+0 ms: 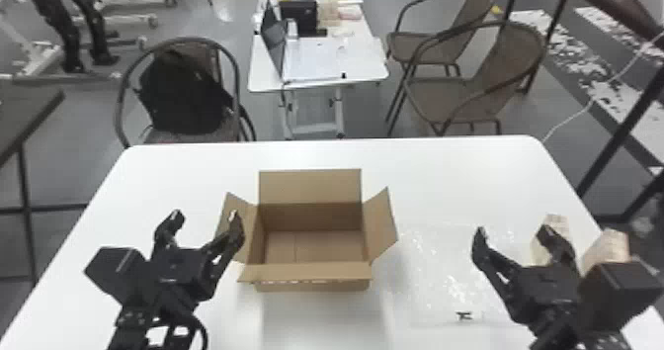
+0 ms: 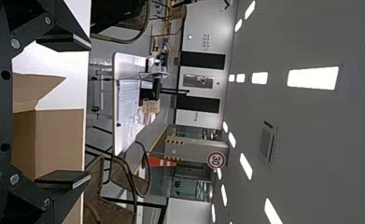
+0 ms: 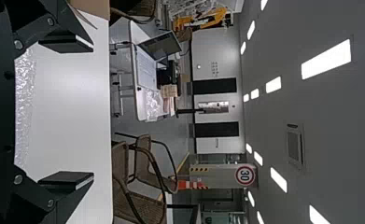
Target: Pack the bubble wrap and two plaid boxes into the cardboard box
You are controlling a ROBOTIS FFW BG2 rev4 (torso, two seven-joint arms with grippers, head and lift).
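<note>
The cardboard box (image 1: 313, 245) stands with its flaps spread and nothing inside, in the middle of the white table. Left of it, my left gripper (image 1: 205, 218) is held open above the table; in the left wrist view the left gripper (image 2: 63, 112) has the box (image 2: 59, 140) beyond its fingers. Bubble wrap (image 1: 439, 270) lies flat to the box's right. Over its right part hangs my right gripper (image 1: 511, 230), open, also seen as the right gripper (image 3: 66, 112) with bubble wrap (image 3: 24, 112) near it. Two plaid boxes (image 1: 557, 225) (image 1: 610, 245) stand at the right, partly hidden behind the right gripper.
A small dark item (image 1: 464, 316) lies at the bubble wrap's near edge. Beyond the white table (image 1: 444, 176) are chairs (image 1: 479, 82), a backpack (image 1: 180, 94) on another chair, and a smaller table (image 1: 316, 62) with a laptop.
</note>
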